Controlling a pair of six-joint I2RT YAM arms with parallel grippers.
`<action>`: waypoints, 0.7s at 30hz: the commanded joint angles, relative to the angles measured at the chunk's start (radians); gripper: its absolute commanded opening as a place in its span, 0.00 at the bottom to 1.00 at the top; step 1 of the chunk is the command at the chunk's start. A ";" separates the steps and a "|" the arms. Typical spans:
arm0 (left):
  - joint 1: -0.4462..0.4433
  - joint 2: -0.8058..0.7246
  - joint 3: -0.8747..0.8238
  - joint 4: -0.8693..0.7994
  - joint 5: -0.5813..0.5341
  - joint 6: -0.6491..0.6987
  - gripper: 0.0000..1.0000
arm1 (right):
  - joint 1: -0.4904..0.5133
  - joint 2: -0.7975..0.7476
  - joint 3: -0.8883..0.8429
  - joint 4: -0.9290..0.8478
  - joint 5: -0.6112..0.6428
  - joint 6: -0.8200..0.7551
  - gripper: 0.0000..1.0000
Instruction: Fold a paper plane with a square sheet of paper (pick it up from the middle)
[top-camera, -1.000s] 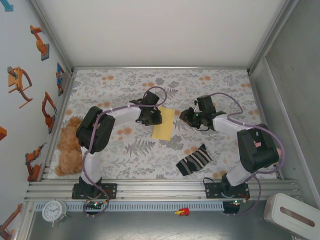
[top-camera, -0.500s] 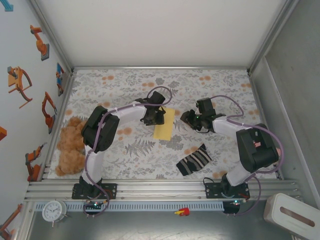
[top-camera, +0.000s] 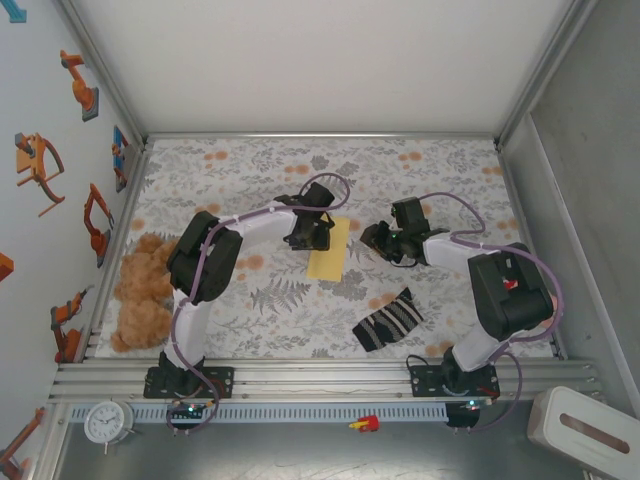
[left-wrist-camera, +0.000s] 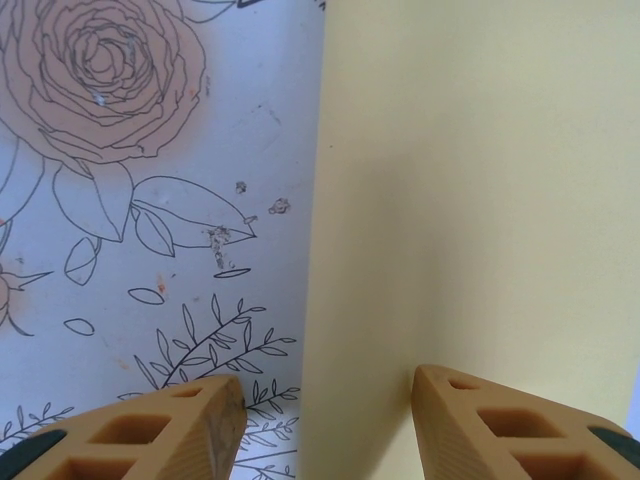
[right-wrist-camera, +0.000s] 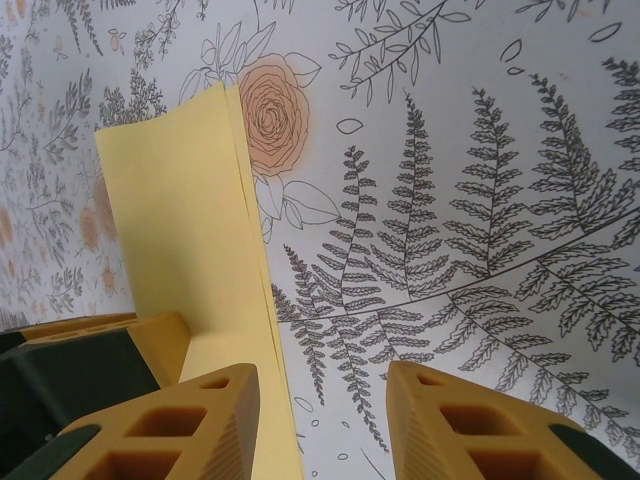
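The square sheet of paper (top-camera: 328, 252) is pale yellow and lies flat mid-table, folded into a narrow rectangle. Two layers show along its right edge (right-wrist-camera: 250, 230). My left gripper (top-camera: 316, 232) is low over the strip's far left edge. It is open, its jaws straddling that edge (left-wrist-camera: 325, 400), one finger over the cloth and one over the paper (left-wrist-camera: 480, 200). My right gripper (top-camera: 374, 240) is open just right of the strip, with mostly fern-print cloth between its fingertips (right-wrist-camera: 322, 385). A paper plane is out of view.
A black-and-white striped sock (top-camera: 389, 320) lies near right of the paper. A brown teddy bear (top-camera: 138, 295) sits at the left edge of the floral tablecloth (top-camera: 420, 170). Walls close in the table on the left, far and right sides.
The left arm's elbow has swung right and its gripper has turned a little at the paper's left edge. Both grippers' jaws have widened a little. The paper has stayed put.
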 joint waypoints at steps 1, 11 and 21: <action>-0.026 0.233 -0.084 0.000 0.116 0.050 0.51 | -0.001 0.015 -0.012 0.018 0.008 0.007 0.37; -0.026 0.268 -0.071 -0.008 0.112 0.041 0.54 | -0.001 0.028 -0.008 0.022 -0.003 0.005 0.36; -0.027 0.276 -0.068 -0.027 0.092 0.066 0.53 | -0.001 0.038 -0.004 0.027 -0.018 0.005 0.35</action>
